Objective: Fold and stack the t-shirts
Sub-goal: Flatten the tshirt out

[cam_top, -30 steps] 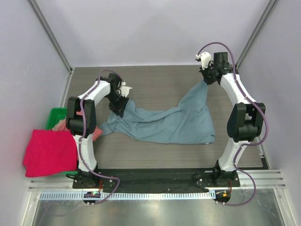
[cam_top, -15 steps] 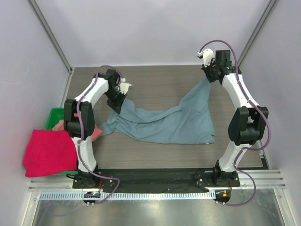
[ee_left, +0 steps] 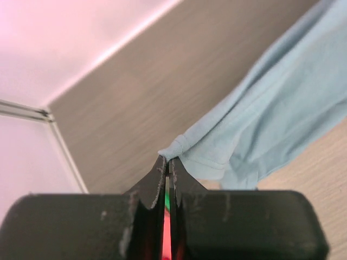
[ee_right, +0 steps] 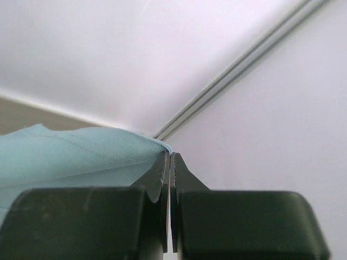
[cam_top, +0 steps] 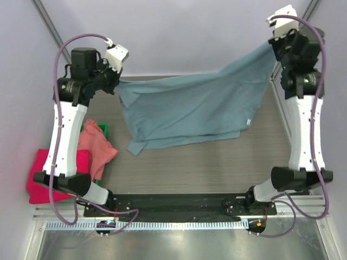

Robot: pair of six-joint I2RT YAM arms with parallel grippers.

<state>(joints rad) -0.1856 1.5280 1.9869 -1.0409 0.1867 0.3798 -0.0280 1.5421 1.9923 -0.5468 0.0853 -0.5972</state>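
1. The slate-blue t-shirt (cam_top: 195,111) is held in the air between both arms and stretched wide above the table (cam_top: 217,162). Whether its lower edge touches the table cannot be told.
2. The left hand (ee_left: 167,161) is clamped on a bunched corner of this shirt, its jaws pressed together on the cloth. The rest of the cloth falls away to the right of this hand and below it.
3. The right hand (ee_right: 169,156) is clamped on the opposite edge, and the cloth spreads to its left.
4. A second ago the shirt lay crumpled on the table, with the left hand parted over its end. That hand has since been closed, and both arms have been raised and drawn apart.
5. The shirt is judged to have been lifted and spread so that it can be laid flat; no fold has been made yet.
6. The salmon-pink t-shirt (cam_top: 96,146) and the crimson-pink t-shirt (cam_top: 38,179) lie well below the left hand, in and over a green bin (cam_top: 103,129).
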